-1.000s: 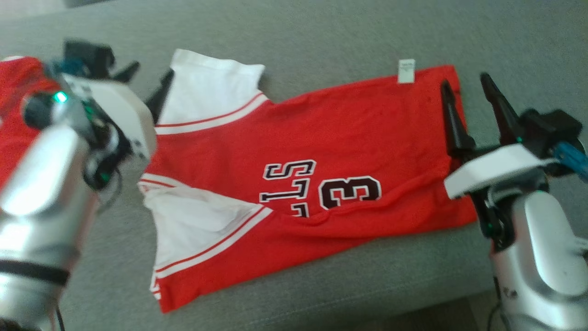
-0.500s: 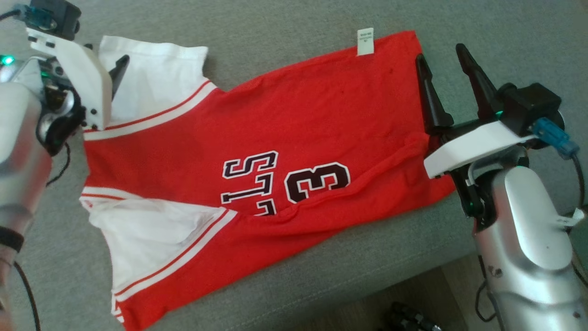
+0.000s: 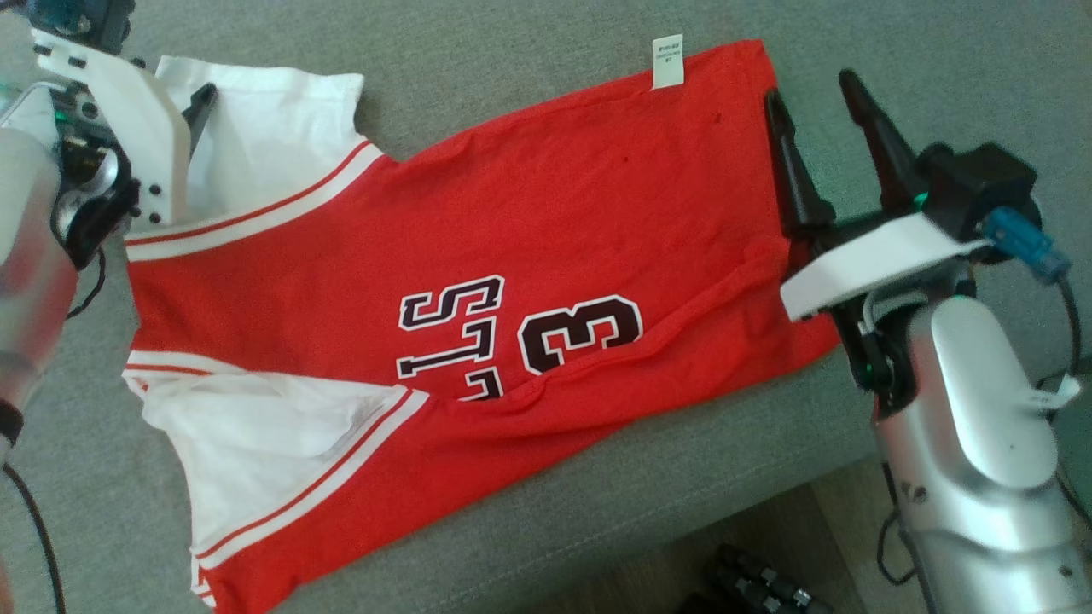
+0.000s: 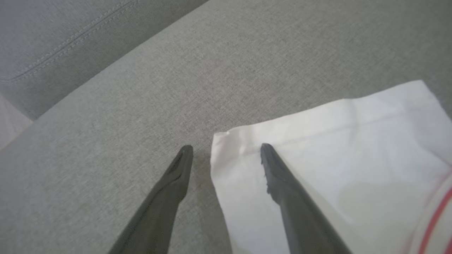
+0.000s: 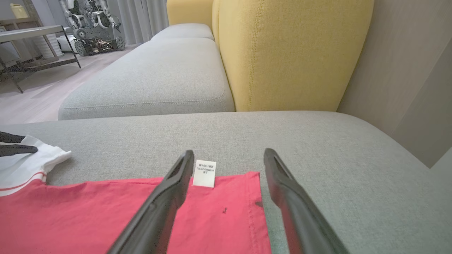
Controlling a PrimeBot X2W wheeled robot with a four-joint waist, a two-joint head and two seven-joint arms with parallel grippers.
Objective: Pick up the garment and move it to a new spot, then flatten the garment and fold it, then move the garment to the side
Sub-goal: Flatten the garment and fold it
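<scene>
Grey sofa cushion [image 3: 529, 51] holds the red jersey [image 3: 529, 222] lying lengthwise from the left gripper [image 4: 226, 147], straddling its white sleeve corner [image 4: 317, 158], to the right gripper [image 5: 229, 153], straddling its hem corner [image 5: 252, 187], both gaping and empty.

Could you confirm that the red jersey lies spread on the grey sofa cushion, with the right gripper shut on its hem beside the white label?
Not quite: the right gripper is open, not shut on the hem. The right wrist view shows its fingers apart beside the white label, gripping nothing. The red jersey does lie spread on the grey sofa cushion.
</scene>
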